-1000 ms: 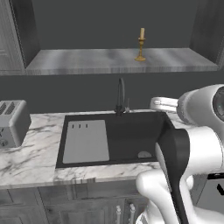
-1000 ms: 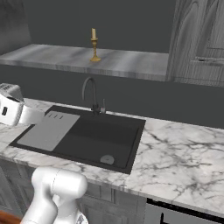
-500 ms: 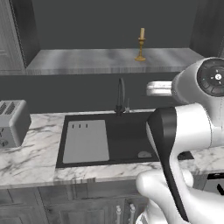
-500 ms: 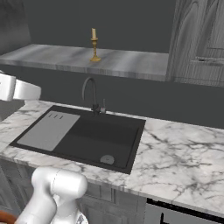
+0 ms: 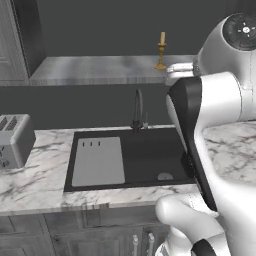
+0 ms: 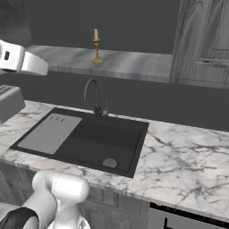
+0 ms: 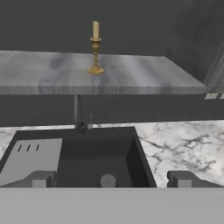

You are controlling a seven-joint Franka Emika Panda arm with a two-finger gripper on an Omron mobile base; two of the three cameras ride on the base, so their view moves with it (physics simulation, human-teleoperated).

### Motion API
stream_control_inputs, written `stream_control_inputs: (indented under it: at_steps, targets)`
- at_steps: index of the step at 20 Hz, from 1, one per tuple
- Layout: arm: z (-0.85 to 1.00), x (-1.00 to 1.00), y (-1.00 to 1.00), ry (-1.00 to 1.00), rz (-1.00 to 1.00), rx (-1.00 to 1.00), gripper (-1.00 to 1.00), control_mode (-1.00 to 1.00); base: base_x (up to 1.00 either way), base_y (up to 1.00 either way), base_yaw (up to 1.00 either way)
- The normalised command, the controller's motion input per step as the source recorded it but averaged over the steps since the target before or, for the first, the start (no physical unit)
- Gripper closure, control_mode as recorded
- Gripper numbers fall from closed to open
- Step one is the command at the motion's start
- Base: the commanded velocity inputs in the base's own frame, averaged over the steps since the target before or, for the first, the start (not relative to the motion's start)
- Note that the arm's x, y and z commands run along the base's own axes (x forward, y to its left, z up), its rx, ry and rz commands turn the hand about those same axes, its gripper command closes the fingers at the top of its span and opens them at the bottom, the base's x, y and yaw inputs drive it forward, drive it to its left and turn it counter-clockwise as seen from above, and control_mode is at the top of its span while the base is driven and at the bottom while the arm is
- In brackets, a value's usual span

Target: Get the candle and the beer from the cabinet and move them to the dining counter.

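A dark grey wall runs behind a white, grey-veined marble counter [image 6: 188, 156] with a black sink [image 6: 89, 138] set into it; everything here is placed relative to that sink. Above and behind the sink is the cabinet [image 7: 131, 76], an open recess with a grey marbled shelf floor, and on this floor stands the candle [image 7: 95, 48], upright in its slim golden holder with the round base flat on the shelf, roughly over the faucet [image 6: 93, 96] that rises at the sink's back edge. The candle also shows in the left base view [image 5: 161, 51] and the right base view [image 6: 96, 46], alone on the shelf with bare marble to either side. A grey draining board [image 5: 98, 161] fills the left part of the sink, and the round drain [image 6: 109, 163] sits in the basin to its right. A silver toaster [image 5: 14, 141] stands on the counter to the left of the sink. The hand [image 7: 111, 179] is raised to about the height of the shelf, facing the cabinet (its two dark tips frame the basin), with its fingers spread as wide as they go and nothing between them, well apart from the candle.
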Motion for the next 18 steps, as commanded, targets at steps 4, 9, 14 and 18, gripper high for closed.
stream_control_inputs:
  at_steps: [4,9,14,18]
  targets:
    - [-0.07,0.45,-0.01,-0.22,0.16,0.01,-1.0,-1.0,0.0,0.0,0.0]
    - [-0.21,0.52,-0.06,-0.28,0.13,0.0,-1.0,-1.0,0.0,0.0,0.0]
    - [0.11,0.72,-0.15,0.03,0.04,0.01,-1.0,-1.0,0.0,0.0,0.0]
    - [0.27,0.65,-0.01,0.17,-0.02,0.0,-1.0,-1.0,0.0,0.0,0.0]
